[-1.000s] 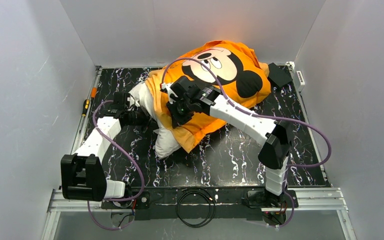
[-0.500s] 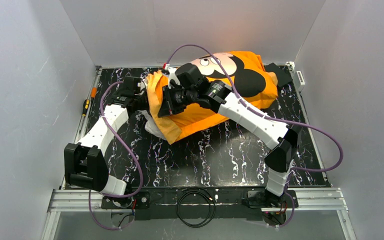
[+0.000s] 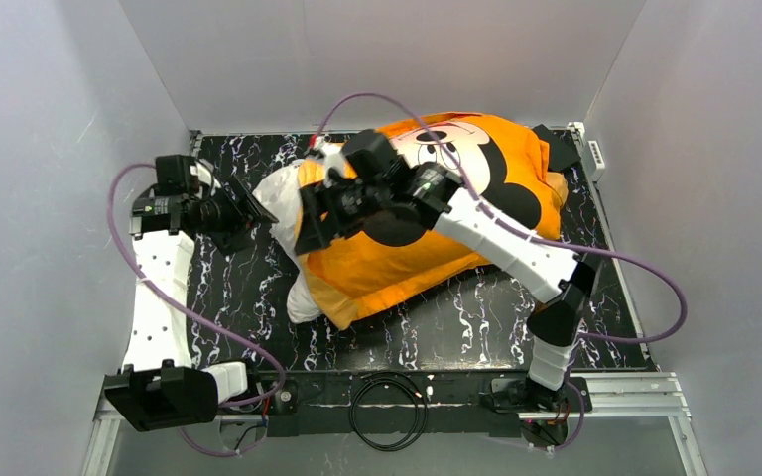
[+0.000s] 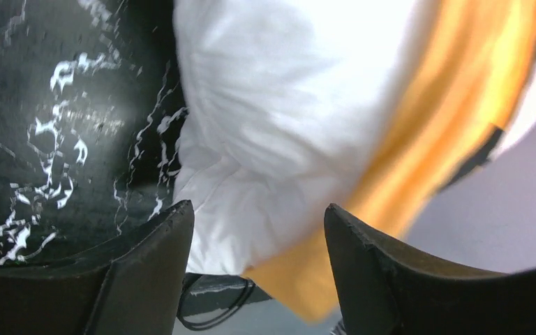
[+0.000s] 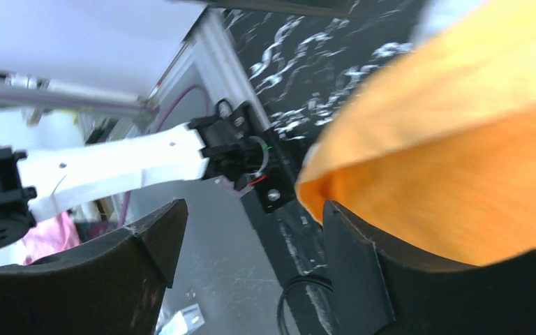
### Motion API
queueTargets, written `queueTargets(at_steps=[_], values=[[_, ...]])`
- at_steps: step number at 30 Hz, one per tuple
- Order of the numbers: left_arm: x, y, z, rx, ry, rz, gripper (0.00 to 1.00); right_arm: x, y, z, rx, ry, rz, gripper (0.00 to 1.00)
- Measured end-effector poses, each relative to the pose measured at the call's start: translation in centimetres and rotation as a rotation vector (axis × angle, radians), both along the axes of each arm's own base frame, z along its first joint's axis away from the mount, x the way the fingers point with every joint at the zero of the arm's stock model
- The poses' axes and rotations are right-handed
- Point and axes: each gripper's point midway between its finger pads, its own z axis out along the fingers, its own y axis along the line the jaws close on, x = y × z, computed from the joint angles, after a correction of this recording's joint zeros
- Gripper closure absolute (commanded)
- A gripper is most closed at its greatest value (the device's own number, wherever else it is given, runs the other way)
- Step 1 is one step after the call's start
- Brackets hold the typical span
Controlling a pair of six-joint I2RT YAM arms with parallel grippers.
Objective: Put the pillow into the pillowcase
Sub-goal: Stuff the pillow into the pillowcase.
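Note:
The orange pillowcase with the Mickey face lies across the back middle of the table. The white pillow bulges out of its left end, and a white corner shows lower down. My left gripper hangs open just left of the pillow, apart from it. In the left wrist view the pillow and the pillowcase lie beyond the open left gripper. My right gripper is open over the case's left end. Its wrist view shows the right gripper empty, with the pillowcase beside the right finger.
A black box and a white power strip sit at the back right. A screwdriver lies off the table's left edge. A coiled cable rests on the front rail. Grey walls enclose three sides.
Both grippers have opened and let go of the pillowcase. The left arm swung back to the left. The pillow and case dropped and spread nearer the front.

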Motion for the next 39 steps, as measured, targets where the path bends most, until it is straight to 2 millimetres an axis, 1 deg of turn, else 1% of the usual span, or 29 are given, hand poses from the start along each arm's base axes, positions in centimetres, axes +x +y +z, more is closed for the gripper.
queueTargets(at_steps=[1,2,4,6,7,8,9,10,11,13,16,19,20,21,23,24,25,28,31,33,34,35,36,39], values=[[0.1,0.2,1.5,0.013,-0.038,-0.004,0.33,1.3,-0.8,0.1,0.0,-0.005,-0.031,0.19],[0.4,0.2,3.4,0.023,-0.089,-0.014,0.33,3.0,-2.0,0.2,-0.003,-0.009,-0.077,0.18],[1.2,-0.1,6.5,0.032,-0.179,-0.033,0.33,6.3,-4.6,0.1,-0.01,-0.009,-0.17,0.18],[1.9,-0.6,8.6,0.033,-0.23,-0.056,0.33,9.5,-7.5,-0.1,-0.021,0.003,-0.273,0.17],[2.7,-1.0,9.7,0.041,-0.257,-0.077,0.33,11.4,-9.2,-0.3,-0.028,0.009,-0.333,0.17],[3.3,-1.5,10.4,0.045,-0.275,-0.098,0.33,12.4,-10.3,-0.5,-0.034,0.013,-0.371,0.16],[4.0,-2.6,10.9,0.054,-0.286,-0.139,0.33,13.2,-11.4,-0.8,-0.044,0.02,-0.405,0.16],[4.8,-3.8,11.3,0.066,-0.297,-0.184,0.33,13.7,-12.2,-1.2,-0.055,0.028,-0.428,0.16],[5.6,-5.3,11.5,0.075,-0.301,-0.234,0.33,13.9,-12.7,-1.5,-0.065,0.038,-0.441,0.16],[7.2,-8.0,11.3,0.11,-0.298,-0.316,0.33,13.7,-13.2,-2.4,-0.086,0.058,-0.448,0.16],[9.6,-11.4,9.8,0.205,-0.28,-0.406,0.34,13.0,-13.7,-3.7,-0.118,0.09,-0.45,0.15],[11.5,-13.1,7.1,0.34,-0.245,-0.445,0.35,12.1,-14.3,-4.8,-0.14,0.121,-0.454,0.15],[11.8,-13.3,6.3,0.377,-0.23,-0.448,0.36,11.9,-14.5,-4.9,-0.142,0.127,-0.455,0.15],[12.1,-13.3,5.2,0.421,-0.207,-0.452,0.41,11.7,-14.6,-5.0,-0.145,0.133,-0.456,0.15],[12.7,-12.9,3.5,0.494,-0.168,-0.446,0.55,11.3,-14.8,-5.2,-0.148,0.14,-0.455,0.15],[14.1,-11.6,2.0,0.593,-0.136,-0.409,0.97,11.1,-15.0,-5.3,-0.149,0.144,-0.455,0.15],[14.2,-11.5,2.0,0.599,-0.135,-0.405,1.0,11.1,-15.0,-5.3,-0.149,0.144,-0.455,0.15],[14.7,-10.4,2.6,0.634,-0.148,-0.365,1.0,10.9,-15.2,-6.1,-0.161,0.153,-0.456,0.14],[14.7,-9.2,3.6,0.626,-0.166,-0.322,1.0,10.6,-15.7,-7.8,-0.2,0.175,-0.461,0.14],[14.4,-8.1,3.9,0.591,-0.168,-0.286,1.0,10.4,-16.0,-8.9,-0.224,0.193,-0.463,0.14],[14.1,-7.1,4.0,0.572,-0.165,-0.263,1.0,10.3,-16.1,-9.2,-0.231,0.199,-0.464,0.14],[13.8,-5.8,4.0,0.561,-0.157,-0.232,1.0,10.2,-16.1,-9.4,-0.236,0.202,-0.463,0.14],[13.4,-4.0,3.9,0.545,-0.144,-0.19,1.0,10.2,-16.2,-9.5,-0.24,0.204,-0.463,0.14],[11.8,2.4,3.1,0.473,-0.095,-0.018,1.0,10.2,-16.2,-9.9,-0.248,0.204,-0.458,0.13]])
